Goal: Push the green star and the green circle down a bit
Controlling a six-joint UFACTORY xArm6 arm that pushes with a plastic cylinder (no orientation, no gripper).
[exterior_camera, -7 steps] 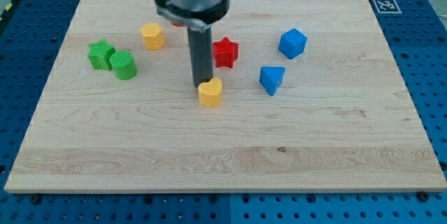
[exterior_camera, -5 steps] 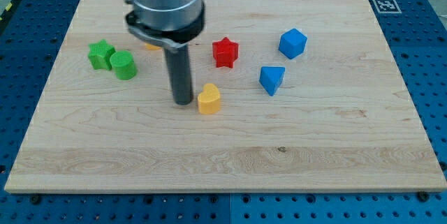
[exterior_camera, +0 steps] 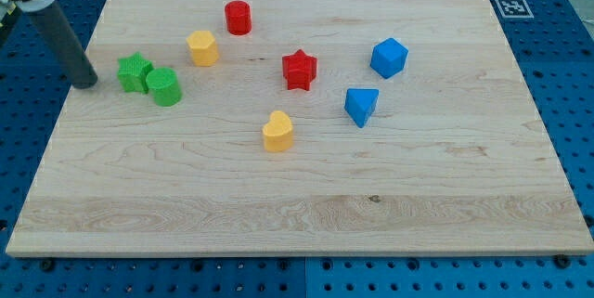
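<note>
The green star (exterior_camera: 135, 72) lies near the board's left side. The green circle (exterior_camera: 165, 86) touches it on its lower right. My tip (exterior_camera: 85, 83) is at the board's left edge, just left of the green star with a small gap, at about the star's height. The rod rises from it to the view's top left corner.
A yellow hexagon (exterior_camera: 202, 47) and a red cylinder (exterior_camera: 238, 17) lie up and right of the green pair. A red star (exterior_camera: 299, 69), a yellow heart (exterior_camera: 277, 132), a blue cube (exterior_camera: 389, 58) and a blue triangle (exterior_camera: 360, 105) lie further right on the wooden board (exterior_camera: 297, 214).
My tip has swept left from beside the yellow heart to the board's left edge next to the green star. The red cylinder is now uncovered. No block has moved except the yellow heart, slightly down.
</note>
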